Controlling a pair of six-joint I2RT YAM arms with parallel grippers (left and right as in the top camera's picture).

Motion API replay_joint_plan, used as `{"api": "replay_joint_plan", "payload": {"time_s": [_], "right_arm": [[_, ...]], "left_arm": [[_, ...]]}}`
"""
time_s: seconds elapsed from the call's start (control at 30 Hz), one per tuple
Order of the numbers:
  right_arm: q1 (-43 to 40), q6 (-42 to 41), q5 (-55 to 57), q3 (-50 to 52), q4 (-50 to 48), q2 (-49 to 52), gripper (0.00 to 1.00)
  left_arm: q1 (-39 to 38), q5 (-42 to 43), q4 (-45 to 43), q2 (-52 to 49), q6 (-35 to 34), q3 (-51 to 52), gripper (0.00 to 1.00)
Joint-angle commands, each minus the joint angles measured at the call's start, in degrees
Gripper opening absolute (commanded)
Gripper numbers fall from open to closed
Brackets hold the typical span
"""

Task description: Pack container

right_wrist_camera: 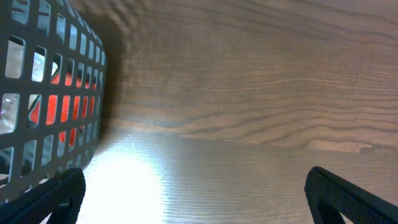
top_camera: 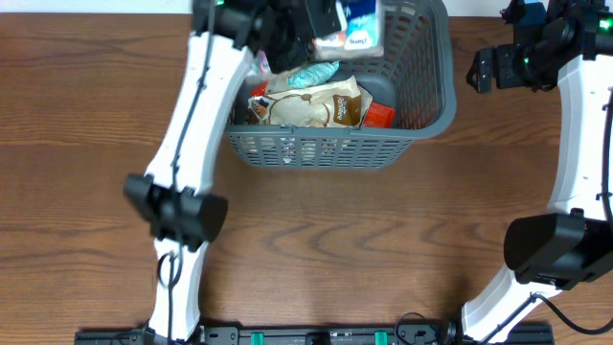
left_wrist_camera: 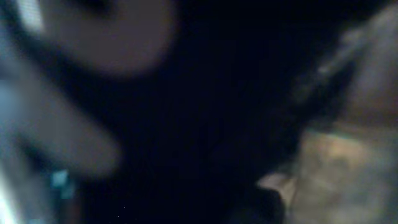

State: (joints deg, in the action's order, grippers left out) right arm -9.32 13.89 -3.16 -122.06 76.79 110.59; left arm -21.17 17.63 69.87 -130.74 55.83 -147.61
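The container (top_camera: 335, 149), a dark grey lattice basket, stands at the table's far middle. Inside lie a tan packet (top_camera: 321, 105), a teal packet (top_camera: 314, 74) and a red packet (top_camera: 380, 116). My left gripper (top_camera: 330, 21) hangs over the basket's back part, shut on a white and blue packet (top_camera: 356, 29). The left wrist view is dark and blurred, with only tan wrapping (left_wrist_camera: 348, 168) at its right. My right gripper (top_camera: 476, 72) stands open beside the basket's right wall (right_wrist_camera: 56, 93), above bare table, with nothing between its fingers (right_wrist_camera: 196, 193).
Brown wooden table (top_camera: 316, 240) stretches in front of the basket and on both sides. The left arm's white links (top_camera: 187, 115) cross the table's left half. The right arm (top_camera: 575, 115) rises along the right edge. Red packaging (right_wrist_camera: 62, 106) shows through the lattice.
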Motion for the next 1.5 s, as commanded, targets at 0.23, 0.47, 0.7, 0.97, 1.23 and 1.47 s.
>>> {"api": "replay_joint_plan", "payload": {"time_s": [0.23,0.47,0.7,0.97,1.23,1.47], "right_arm": [[-0.68,0.33,-0.07,-0.02,1.40,0.44,0.99],[-0.66,0.31,-0.09,-0.02,0.79,0.44,0.99],[-0.66,0.28,-0.11,-0.28,-3.56,0.31,0.99],[-0.09,-4.22,-0.07,-9.01,-9.33,-0.59,0.99],[2.73,-6.05,-0.02,-14.53,-9.35,-2.56,0.94],[4.96,-11.32,3.61,-13.60,-4.17,-6.62,0.90]], "left_arm": [[0.20,0.35,0.13,-4.87,0.00,1.64,0.49],[0.37,-0.17,0.17,-2.75,-5.11,1.62,0.99],[0.83,-9.57,0.11,4.04,-14.40,1.62,0.99],[6.49,-18.14,2.84,17.97,-28.87,1.62,0.99],[18.97,-16.35,9.92,27.67,-35.89,1.64,0.99],[26.60,-10.23,14.56,31.69,-36.44,7.48,0.99]]}}
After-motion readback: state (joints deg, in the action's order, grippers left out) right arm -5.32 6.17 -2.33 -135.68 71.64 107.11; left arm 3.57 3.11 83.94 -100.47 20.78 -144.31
